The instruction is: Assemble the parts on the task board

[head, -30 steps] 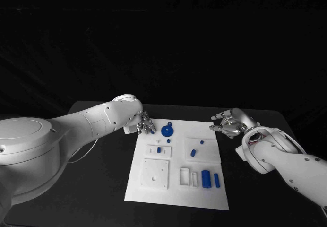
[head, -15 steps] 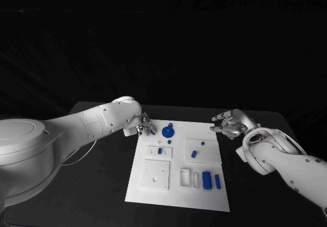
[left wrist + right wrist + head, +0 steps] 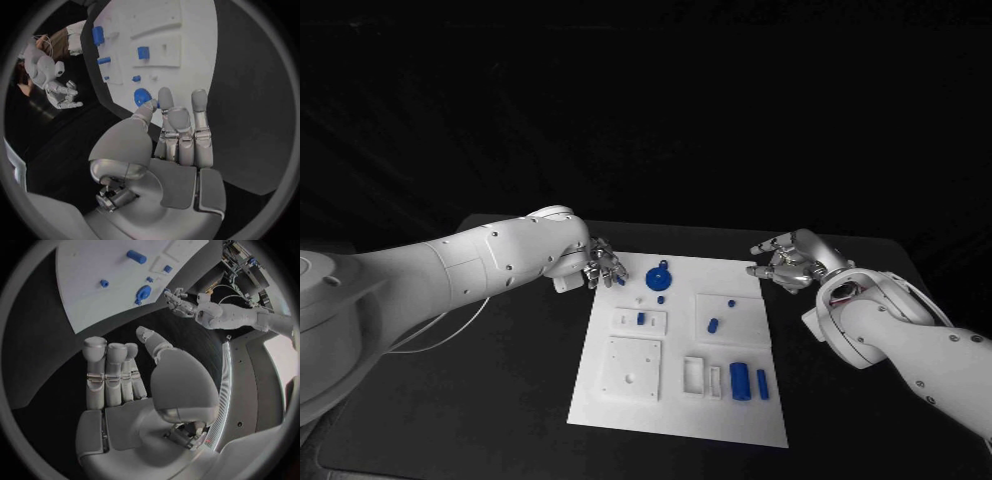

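Left hand (image 3: pixel 599 266) at the far left corner of the white board (image 3: pixel 625 420), fingertips just inside its edge over the board; fingers (image 3: pixel 187 125) partly curled, a small blue piece between thumb and forefinger; from the wrist camera, fingertips reaching just short of the round blue disc (image 3: pixel 658 276), not touching; probably there because that small piece is the first pick.

Right hand (image 3: pixel 788 262) off the far right corner of the board, clear of it; fingers (image 3: pixel 106 370) spread and loose, empty; likely parked outside the board so as not to block the left hand's reach.

Parts spread over the board rather than seated; disc with its small top tab near the far edge, left of centre; small blue peg (image 3: pixel 640 318) on a raised white plate toward the left edge; another short blue piece (image 3: pixel 713 324) on a square plate toward the right edge; two blue cylinders (image 3: pixel 740 381) standing side by side near the near right corner, next to white slotted holders; large white square plate (image 3: pixel 633 367) with a hole near the near left corner, unfilled.

Judgement: assembly barely begun; next move probably a lift of the small blue piece; small piece apt to slip on a poor pinch.
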Controlling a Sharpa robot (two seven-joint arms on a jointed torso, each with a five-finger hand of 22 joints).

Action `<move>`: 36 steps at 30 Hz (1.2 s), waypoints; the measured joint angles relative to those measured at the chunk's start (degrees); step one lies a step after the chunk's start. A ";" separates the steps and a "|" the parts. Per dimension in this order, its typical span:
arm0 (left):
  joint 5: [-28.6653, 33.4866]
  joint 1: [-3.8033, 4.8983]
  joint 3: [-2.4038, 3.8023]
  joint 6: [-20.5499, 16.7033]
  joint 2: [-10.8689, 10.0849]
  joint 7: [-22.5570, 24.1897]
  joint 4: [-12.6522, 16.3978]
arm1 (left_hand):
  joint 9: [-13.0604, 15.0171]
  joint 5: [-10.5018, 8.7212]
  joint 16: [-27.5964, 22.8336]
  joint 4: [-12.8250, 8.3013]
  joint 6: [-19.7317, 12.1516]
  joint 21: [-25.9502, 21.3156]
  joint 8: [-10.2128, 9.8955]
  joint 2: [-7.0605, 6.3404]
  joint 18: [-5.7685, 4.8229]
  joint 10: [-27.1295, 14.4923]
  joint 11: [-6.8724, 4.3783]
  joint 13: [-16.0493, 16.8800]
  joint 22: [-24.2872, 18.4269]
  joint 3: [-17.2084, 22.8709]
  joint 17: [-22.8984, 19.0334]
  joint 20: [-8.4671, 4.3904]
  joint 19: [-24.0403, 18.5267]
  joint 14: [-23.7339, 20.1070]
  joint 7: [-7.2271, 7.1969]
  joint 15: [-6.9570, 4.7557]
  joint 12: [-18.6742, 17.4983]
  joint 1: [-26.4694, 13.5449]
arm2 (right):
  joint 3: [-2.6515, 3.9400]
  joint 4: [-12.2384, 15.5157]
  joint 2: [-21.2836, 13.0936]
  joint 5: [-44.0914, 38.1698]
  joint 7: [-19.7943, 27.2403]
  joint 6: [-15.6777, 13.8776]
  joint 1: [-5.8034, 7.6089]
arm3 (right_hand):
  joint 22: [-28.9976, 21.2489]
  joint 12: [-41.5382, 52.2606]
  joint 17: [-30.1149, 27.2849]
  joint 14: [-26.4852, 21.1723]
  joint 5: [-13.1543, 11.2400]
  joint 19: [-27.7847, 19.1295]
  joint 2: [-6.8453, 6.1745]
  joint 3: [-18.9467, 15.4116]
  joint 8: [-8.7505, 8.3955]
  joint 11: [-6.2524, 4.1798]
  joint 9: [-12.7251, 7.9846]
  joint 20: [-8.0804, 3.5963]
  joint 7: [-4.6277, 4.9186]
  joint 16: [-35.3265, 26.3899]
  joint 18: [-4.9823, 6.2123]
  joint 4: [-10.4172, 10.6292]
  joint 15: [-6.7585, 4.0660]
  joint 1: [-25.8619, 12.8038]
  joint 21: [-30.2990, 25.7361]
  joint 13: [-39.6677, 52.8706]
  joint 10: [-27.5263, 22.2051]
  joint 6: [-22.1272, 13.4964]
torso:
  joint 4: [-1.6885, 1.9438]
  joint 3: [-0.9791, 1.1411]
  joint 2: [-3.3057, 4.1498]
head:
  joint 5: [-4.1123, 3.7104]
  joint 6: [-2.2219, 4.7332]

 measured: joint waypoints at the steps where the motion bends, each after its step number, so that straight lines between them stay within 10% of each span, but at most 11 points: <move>1: -0.01 0.17 0.01 -0.31 -0.79 -0.15 1.30 | 2.02 0.25 0.00 0.00 0.00 0.00 -0.14 0.00 0.00 0.00 0.00 -0.09 0.00 0.00 0.04 0.00 0.00 0.07 0.00 0.06 0.14 0.00 | 0.00 -0.02 -0.01 0.01 0.00 0.00 0.00 | 0.00 0.00 0.00 0.00 0.00 0.00 0.00 0.00 0.00 0.00 0.00 0.00 0.00 0.00 0.00 0.00 0.00 0.00 0.00 0.01 0.00 0.00 | 0.10 0.00 -0.09 | 0.00 -0.04; 17: -1.22 0.97 -0.98 -4.86 -8.41 -2.32 17.19 | 4.10 1.98 -0.41 -1.29 0.52 0.46 -0.66 -0.92 0.00 0.00 0.00 -0.37 0.04 1.27 0.50 -0.20 0.21 0.69 0.52 -0.14 1.20 -0.91 | 0.00 -0.54 0.02 0.22 0.05 -0.03 0.00 | 0.05 0.00 -0.01 0.00 0.35 0.21 0.00 0.00 0.00 0.00 0.00 -0.21 -0.01 0.00 0.00 0.00 0.00 0.00 0.00 0.01 0.00 0.00 | 1.05 -0.11 -1.01 | -0.19 -0.85; 26: -3.37 0.59 -2.75 -6.83 -8.92 -2.30 19.70 | 4.45 2.09 -0.41 -1.85 0.62 0.68 -0.81 -1.00 0.00 -0.16 -0.16 -0.47 0.03 1.84 0.59 -0.40 0.42 1.10 0.61 -0.15 1.42 -0.99 | 0.00 -0.59 0.10 0.35 0.08 -0.05 -0.03 | 0.04 0.00 -0.01 0.00 0.40 0.21 0.00 0.00 0.00 0.00 0.00 -0.21 -0.01 0.00 0.00 0.00 0.00 0.00 0.00 0.01 0.00 0.00 | 1.08 -0.10 -1.01 | -0.07 -1.05; 36: -5.74 -1.27 -3.19 -8.74 -8.45 -1.72 19.89 | 4.52 2.08 -0.67 -1.86 0.62 0.68 -1.04 -0.97 0.00 -0.15 -0.15 -0.59 0.02 1.84 0.66 -0.41 0.42 1.09 0.62 -0.15 1.42 -0.96 | 0.00 -0.63 0.15 0.43 0.10 -0.08 -0.07 | 0.04 0.00 -0.01 0.00 0.40 0.21 0.00 0.00 0.00 0.00 0.00 -0.21 -0.01 0.00 0.00 0.00 0.00 0.00 0.00 0.00 0.00 -0.01 | 1.02 -0.09 -0.91 | -0.13 -1.20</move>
